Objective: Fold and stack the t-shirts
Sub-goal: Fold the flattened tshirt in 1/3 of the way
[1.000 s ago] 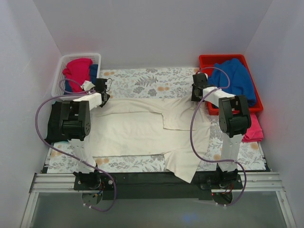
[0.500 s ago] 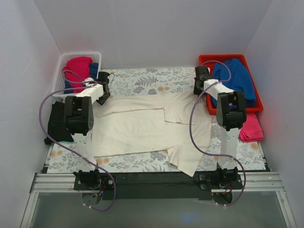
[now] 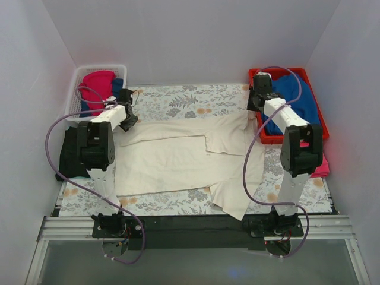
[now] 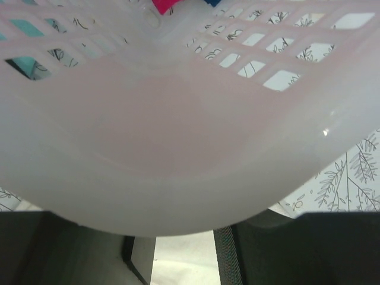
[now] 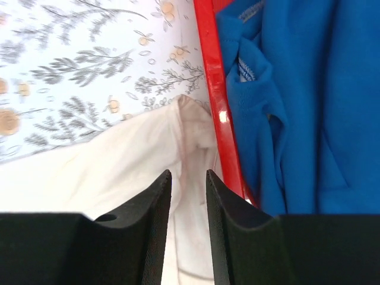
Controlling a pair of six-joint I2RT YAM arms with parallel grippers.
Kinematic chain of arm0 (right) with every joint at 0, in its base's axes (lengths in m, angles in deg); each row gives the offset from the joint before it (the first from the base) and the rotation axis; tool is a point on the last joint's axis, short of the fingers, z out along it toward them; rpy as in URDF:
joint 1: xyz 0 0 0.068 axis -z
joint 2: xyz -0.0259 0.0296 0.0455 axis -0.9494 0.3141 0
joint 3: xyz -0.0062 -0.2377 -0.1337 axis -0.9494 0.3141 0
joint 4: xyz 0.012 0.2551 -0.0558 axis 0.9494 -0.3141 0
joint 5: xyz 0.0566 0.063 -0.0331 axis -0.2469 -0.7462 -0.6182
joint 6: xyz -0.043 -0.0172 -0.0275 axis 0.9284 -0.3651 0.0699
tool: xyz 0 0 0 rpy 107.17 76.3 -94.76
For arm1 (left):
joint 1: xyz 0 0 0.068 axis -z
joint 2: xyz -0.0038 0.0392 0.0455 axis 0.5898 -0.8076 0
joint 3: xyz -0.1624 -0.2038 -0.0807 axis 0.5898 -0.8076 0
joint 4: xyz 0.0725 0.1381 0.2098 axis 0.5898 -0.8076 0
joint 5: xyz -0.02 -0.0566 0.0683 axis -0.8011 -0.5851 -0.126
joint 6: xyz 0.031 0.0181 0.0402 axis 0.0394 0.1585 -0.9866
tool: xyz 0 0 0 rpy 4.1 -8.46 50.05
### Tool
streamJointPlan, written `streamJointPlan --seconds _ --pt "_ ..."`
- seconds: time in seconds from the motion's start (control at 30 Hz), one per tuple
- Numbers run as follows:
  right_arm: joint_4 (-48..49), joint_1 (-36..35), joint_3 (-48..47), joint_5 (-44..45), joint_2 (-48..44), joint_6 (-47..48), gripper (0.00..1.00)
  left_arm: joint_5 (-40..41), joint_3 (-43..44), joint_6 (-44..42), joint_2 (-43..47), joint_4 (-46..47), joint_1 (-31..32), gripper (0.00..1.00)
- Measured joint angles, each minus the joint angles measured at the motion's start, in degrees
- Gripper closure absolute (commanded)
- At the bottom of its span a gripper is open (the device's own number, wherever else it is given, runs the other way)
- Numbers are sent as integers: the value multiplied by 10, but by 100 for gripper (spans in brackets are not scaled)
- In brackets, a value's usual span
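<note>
The cream-white t-shirt (image 3: 178, 160) lies spread across the table, its near right part hanging over the front edge. My left gripper (image 3: 129, 120) is at the shirt's far left corner, pressed against the white basket (image 3: 74, 89). In the left wrist view, cream cloth (image 4: 181, 274) fills the gap of the left gripper (image 4: 183, 261). My right gripper (image 3: 254, 107) is empty above the far right corner beside the red bin (image 3: 279, 72). In the right wrist view, the right gripper (image 5: 189, 178) is empty above a ridge of the shirt (image 5: 119, 166). A black t-shirt (image 3: 68, 155) lies at the table's left edge under the left arm.
The basket wall (image 4: 178, 119) blocks most of the left wrist view; red and blue cloth lies inside it. The red bin's rim (image 5: 217, 107) runs right beside my right fingers, with a blue garment (image 3: 297, 98) in it. A pink cloth (image 3: 317, 163) lies right of the right arm.
The right gripper has moved toward the back and up along the red bin. The shirt's far right corner followed, and the shirt slid slightly away from the front edge.
</note>
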Motion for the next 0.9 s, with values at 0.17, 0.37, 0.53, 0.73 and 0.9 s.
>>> streamJointPlan --seconds 0.17,0.37,0.53,0.73,0.9 --pt "33 -24 57 -10 -100 2 62 -37 -43 -26 27 50 -6 65" --pt "56 -80 138 -23 -132 1 62 -75 -102 -52 63 113 -3 65" --pt "55 -115 196 -30 -122 -3 62 -90 -120 -83 71 149 18 64" --pt "71 -128 232 -43 -103 -13 63 -58 -119 -138 65 226 74 63" --pt "83 -131 241 -49 -95 -22 63 -14 -113 -160 48 234 93 63"
